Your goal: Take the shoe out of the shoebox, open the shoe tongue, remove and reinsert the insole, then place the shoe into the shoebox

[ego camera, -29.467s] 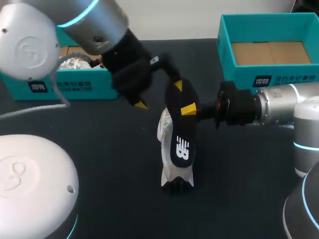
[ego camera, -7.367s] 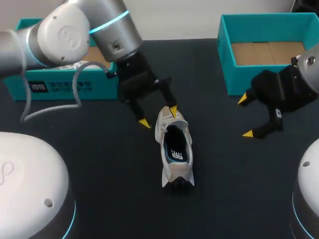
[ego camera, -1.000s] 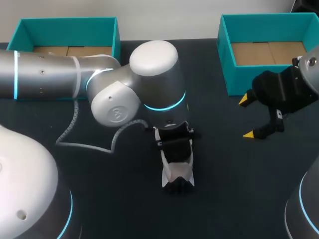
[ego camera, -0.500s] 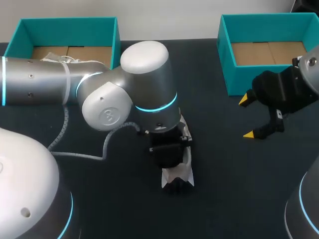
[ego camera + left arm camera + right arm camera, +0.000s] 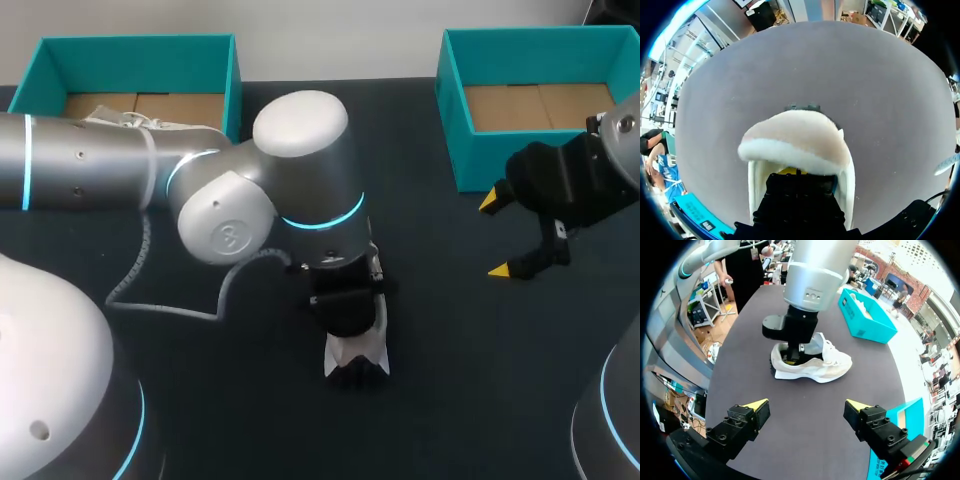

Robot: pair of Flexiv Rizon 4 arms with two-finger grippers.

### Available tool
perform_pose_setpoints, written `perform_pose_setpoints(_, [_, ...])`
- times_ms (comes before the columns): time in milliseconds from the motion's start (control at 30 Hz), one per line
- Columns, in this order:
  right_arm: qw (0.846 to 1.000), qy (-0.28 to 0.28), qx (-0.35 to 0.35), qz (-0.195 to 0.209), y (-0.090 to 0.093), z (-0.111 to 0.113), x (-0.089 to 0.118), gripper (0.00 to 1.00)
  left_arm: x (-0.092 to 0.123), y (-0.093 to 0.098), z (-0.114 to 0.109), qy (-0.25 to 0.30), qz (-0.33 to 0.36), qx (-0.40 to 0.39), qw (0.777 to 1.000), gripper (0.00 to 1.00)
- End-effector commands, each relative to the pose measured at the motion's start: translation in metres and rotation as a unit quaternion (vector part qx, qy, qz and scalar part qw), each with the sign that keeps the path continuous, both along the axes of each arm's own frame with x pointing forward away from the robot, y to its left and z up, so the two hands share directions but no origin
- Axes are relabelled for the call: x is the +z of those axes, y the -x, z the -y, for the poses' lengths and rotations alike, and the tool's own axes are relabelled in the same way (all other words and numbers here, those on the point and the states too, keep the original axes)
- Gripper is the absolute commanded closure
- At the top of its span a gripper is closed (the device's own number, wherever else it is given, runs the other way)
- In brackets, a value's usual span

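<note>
— Shoe location, please?
— It stands on its sole near the middle of the table, with its heel toward the near edge. The head camera gives me only that heel end. My left arm, coming in over the left edge, covers the rest.
— And the left gripper?
— It points straight down into the shoe's opening, just inside the heel collar. In its own wrist view the black body fills the opening and only a sliver of yellow shows. It is shut, but I cannot tell whether it is clamped on anything.
— Right side?
— The right gripper hangs above the table toward the right edge, well apart from the shoe. It is spread wide, and its yellow fingertips hold nothing. Its wrist view shows the whole shoe side-on ahead of it, with the left gripper planted in it.
— Boxes?
— Two teal ones sit along the far edge. The left shoebox is toward the far left corner, with something white and laced inside, probably a second shoe. The right shoebox is toward the far right corner, its brown cardboard floor showing. Neither box touches the shoe.
</note>
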State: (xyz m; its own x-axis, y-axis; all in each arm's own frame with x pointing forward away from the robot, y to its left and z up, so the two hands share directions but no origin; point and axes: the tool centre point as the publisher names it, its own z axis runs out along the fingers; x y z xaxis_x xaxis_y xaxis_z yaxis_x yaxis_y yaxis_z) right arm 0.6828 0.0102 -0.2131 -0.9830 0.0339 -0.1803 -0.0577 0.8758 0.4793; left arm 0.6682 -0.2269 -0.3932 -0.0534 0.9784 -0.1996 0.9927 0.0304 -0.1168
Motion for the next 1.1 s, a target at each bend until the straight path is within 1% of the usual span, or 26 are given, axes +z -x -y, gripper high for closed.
perform_pose_setpoints(33, [1.0, 0.001, 0.0, 0.0, 0.0, 0.0, -0.001, 0.0, 0.018, -0.006, -0.011, 0.002, 0.014, 0.002, 1.0, 1.0])
perform_pose_setpoints(167, [1.0, 0.001, 0.0, 0.0, 0.0, 0.0, -0.001, 0.0, 0.019, -0.012, -0.012, -0.012, 0.031, -0.003, 0.999, 1.0])
perform_pose_setpoints(267, [1.0, 0.001, 0.0, 0.0, 0.0, 0.0, -0.001, 0.0, 0.01, -0.015, -0.012, -0.032, 0.041, -0.008, 0.999, 1.0])
perform_pose_setpoints(400, [1.0, 0.001, 0.0, 0.0, 0.0, 0.0, -0.001, 0.0, -0.008, -0.018, -0.012, -0.054, 0.056, -0.017, 0.997, 1.0])
perform_pose_setpoints(500, [1.0, 0.001, 0.0, 0.0, 0.0, 0.0, -0.001, 0.0, -0.013, -0.019, -0.011, -0.062, 0.061, -0.019, 0.996, 1.0])
perform_pose_setpoints(667, [1.0, 0.001, 0.0, 0.0, 0.0, 0.0, -0.001, 0.0, -0.006, -0.024, -0.01, -0.068, 0.089, -0.02, 0.994, 1.0])
perform_pose_setpoints(833, [1.0, 0.001, 0.0, 0.0, 0.0, 0.0, -0.001, 0.0, 0.018, -0.034, -0.011, -0.052, 0.13, -0.007, 0.99, 1.0])
perform_pose_setpoints(933, [1.0, 0.001, 0.0, 0.0, 0.0, 0.0, -0.001, 0.0, 0.029, -0.042, -0.008, -0.046, 0.158, 0.001, 0.986, 1.0])
perform_pose_setpoints(1100, [1.0, 0.001, 0.0, 0.0, 0.0, 0.0, -0.001, 0.0, 0.032, -0.049, -0.009, -0.049, 0.172, 0.009, 0.984, 1.0])
